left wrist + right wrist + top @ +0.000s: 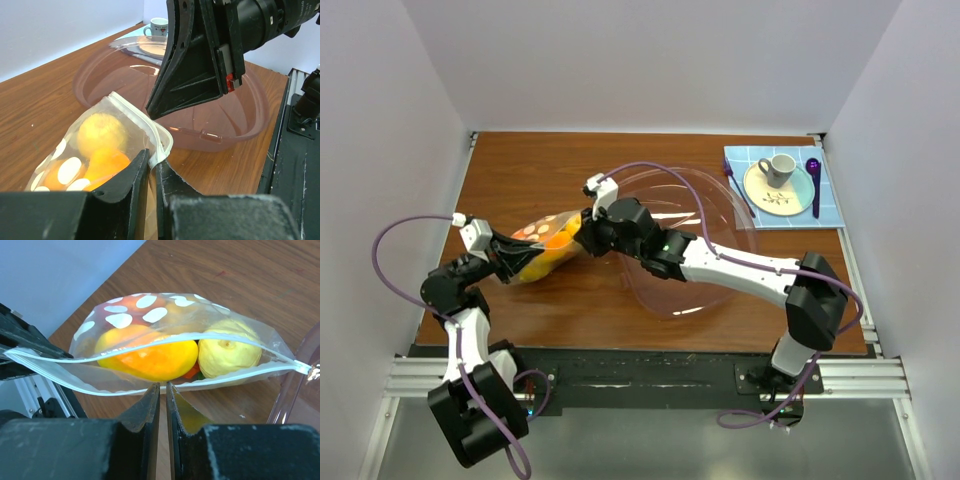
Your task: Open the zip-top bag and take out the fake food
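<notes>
A: Plastic film, thin and crinkly (slippery too). How does the left gripper (151, 157) hold it?

B: Jaws pinched on the zip end of the zip-top bag (545, 250), held up between the arms. The right gripper (163, 386) nips one lip; the mouth gapes.

A: Grip the stiffer zip strip. The fake food (150, 357) looks light and may roll toward the pink bowl (720, 200).

The clear zip-top bag (150, 315) bears white ovals; its fake food (155, 360) looks yellow, orange, perhaps red.
</notes>
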### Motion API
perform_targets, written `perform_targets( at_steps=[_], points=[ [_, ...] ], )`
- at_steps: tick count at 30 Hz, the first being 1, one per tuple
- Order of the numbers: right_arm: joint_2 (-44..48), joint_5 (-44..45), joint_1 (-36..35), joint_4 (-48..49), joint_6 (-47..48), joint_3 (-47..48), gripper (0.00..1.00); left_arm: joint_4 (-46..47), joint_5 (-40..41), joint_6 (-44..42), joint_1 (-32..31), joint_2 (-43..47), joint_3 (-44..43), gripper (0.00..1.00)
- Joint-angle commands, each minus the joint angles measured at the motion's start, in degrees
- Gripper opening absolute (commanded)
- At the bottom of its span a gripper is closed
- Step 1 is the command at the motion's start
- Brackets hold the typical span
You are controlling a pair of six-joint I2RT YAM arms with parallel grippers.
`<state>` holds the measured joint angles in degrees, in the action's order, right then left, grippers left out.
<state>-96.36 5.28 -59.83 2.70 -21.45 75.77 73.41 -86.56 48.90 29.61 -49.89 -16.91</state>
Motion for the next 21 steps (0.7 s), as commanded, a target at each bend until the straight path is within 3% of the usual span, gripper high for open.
perform_targets(
  at_steps=[1,10,14,15,17,18,19,21],
  points=[
    [0.73,1.31,0.16,2.66,0.97,3.33,0.15,2.88,-11.35,-0.65,0.37,0.58,0.12,0.15],
    [-5.41,0.79,0.42,1.35,1.5,7.55,0.16,0.42,-11.35,-1.97,0.28,1.63,-0.14,0.12],
    [-9.27,-0.7,0.33,0.55,1.68,10.1,0.29,-2.03,-11.35,-3.29,0.28,2.86,-0.32,0.16],
    [-10.07,-1.67,0.33,0.29,1.68,11.06,0.31,-3.52,-11.35,-3.64,0.28,3.04,-0.58,0.36],
    [-12.0,-2.64,0.33,-0.24,1.24,11.86,0.46,-4.67,-11.26,-3.91,0.36,2.69,-2.15,0.57],
    [-12.45,-3.34,0.42,-0.15,1.32,11.95,0.52,-6.16,-11.26,-3.99,0.37,2.26,-3.12,0.82],
    [-12.71,-4.13,0.25,-0.06,1.15,11.77,0.64,-6.87,-11.26,-4.17,0.37,1.56,-4.35,0.91],
    [-12.89,-5.1,0.16,0.9,0.8,10.55,0.74,-9.66,-11.26,-3.29,1.15,-2.39,-9.62,1.0]
  ],
)
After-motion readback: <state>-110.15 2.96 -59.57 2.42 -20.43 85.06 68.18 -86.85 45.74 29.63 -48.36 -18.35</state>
